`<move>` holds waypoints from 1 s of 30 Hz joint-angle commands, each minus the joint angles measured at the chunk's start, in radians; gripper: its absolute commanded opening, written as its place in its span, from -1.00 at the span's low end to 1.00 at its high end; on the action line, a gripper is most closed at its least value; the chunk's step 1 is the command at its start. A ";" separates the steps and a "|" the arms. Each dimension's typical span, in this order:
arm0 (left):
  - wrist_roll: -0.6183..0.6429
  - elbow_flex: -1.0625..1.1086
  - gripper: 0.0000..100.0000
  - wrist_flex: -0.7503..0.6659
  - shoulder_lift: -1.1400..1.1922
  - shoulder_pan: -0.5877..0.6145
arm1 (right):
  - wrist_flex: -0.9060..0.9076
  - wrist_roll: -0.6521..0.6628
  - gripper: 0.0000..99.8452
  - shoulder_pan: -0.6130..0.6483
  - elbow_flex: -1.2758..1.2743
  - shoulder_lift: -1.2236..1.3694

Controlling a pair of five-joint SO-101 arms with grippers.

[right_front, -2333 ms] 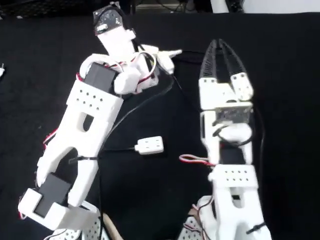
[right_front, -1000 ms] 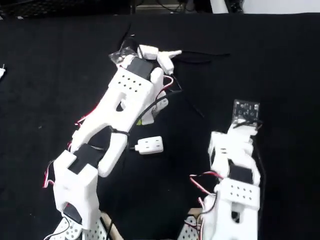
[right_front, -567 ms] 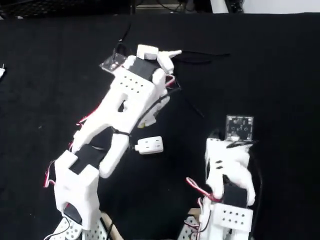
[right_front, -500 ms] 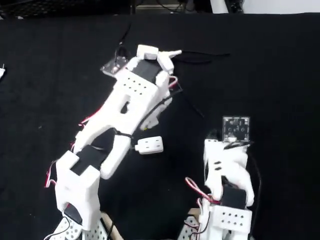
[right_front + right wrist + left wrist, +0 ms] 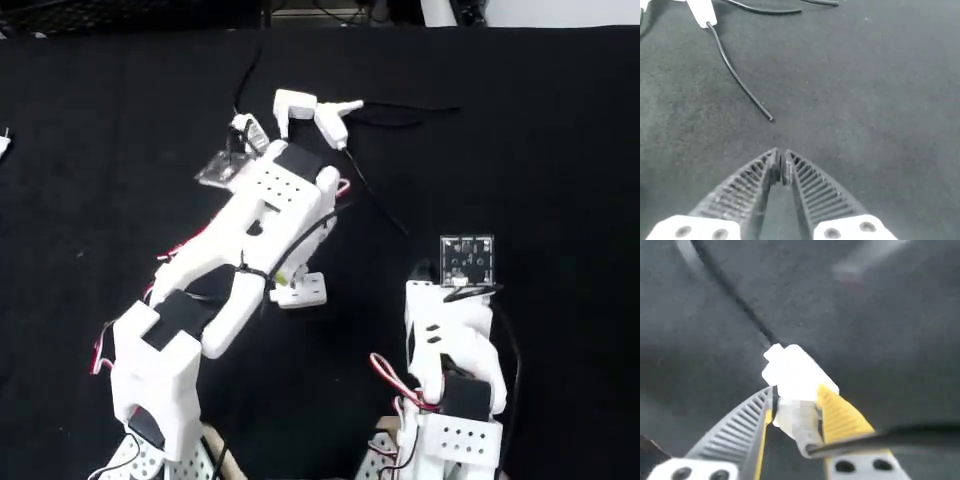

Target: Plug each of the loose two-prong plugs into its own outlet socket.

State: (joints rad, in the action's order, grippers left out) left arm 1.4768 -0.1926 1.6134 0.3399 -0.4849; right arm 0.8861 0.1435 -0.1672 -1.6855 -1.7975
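Firmly left fingers (image 5: 742,424) clamp white plug (image 5: 794,371); right fingers (image 5: 747,186) pressed together above black table (image 5: 875,75).

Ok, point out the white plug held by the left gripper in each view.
High view: the white plug sits at the tip of the left arm.
Left wrist view: it is clamped in the left gripper.
Right wrist view: the plug here is not the held one but a second plug, trailing a loose-ended cord.
Shared landmark: the held plug's black cord.
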 commanded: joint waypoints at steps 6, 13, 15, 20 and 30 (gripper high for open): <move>-0.681 -0.033 -0.94 -0.014 -0.018 -0.076 | 0.000 0.008 -0.97 0.011 0.004 -0.035; -1.111 -0.119 -0.94 -0.049 -0.008 -0.093 | 0.000 0.009 -0.97 0.011 0.002 -0.035; -1.211 -0.119 -0.94 -0.103 -0.008 -0.088 | 0.000 0.009 -0.97 0.011 0.002 -0.035; -1.482 -0.117 -0.94 -0.129 -0.008 -0.097 | 0.000 0.009 -0.97 0.008 0.002 -0.035; -1.811 -0.104 -0.94 0.008 -0.017 -0.107 | -0.014 0.005 -0.97 0.006 0.001 -0.035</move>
State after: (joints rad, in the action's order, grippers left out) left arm -0.1772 -0.2662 1.5535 0.3399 -0.5723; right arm 0.8861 0.1435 -0.1672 -1.6855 -1.7975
